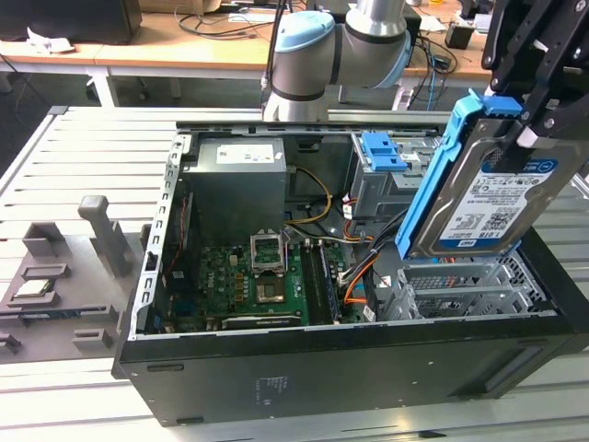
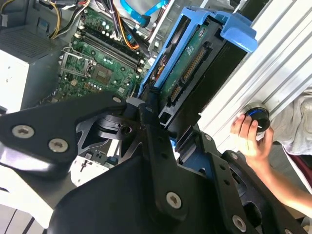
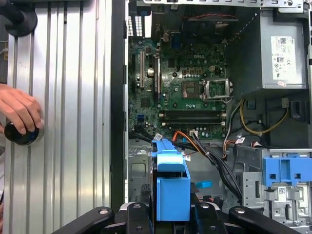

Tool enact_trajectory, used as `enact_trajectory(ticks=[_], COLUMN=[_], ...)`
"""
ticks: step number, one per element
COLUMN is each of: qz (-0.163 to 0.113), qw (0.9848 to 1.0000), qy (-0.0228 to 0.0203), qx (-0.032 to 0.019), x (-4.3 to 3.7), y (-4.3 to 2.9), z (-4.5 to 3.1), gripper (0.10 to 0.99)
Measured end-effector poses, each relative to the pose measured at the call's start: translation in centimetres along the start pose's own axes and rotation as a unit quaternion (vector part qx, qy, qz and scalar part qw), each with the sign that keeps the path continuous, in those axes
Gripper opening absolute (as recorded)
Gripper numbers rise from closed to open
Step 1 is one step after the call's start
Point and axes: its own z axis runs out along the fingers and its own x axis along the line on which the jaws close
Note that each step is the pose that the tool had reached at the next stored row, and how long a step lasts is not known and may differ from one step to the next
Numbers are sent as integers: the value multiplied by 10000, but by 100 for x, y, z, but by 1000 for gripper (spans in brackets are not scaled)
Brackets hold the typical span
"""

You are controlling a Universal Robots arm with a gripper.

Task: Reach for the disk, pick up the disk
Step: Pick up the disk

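I see the gripper clamped on the disk, holding it tilted in the air above the open computer case. The case lies on a ribbed metal table, with cluttered desks beyond it. Beside the case, a hand rests on a black knob.

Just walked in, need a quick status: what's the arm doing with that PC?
The gripper is shut on the disk, a silver drive in a blue carrier, and holds it tilted in the air above the drive cage of the open computer case. The drive is clear of its bay. In the first wrist view, a person's hand rests on a round black knob on the slatted table beside the case.
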Motion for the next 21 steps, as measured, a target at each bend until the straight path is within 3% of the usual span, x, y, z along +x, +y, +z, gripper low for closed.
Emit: enact_trajectory(ticks=[21], qz=[0], qw=[10000], qy=[-1], qx=[-11], x=[1], y=[-286], z=[29], gripper=[365])
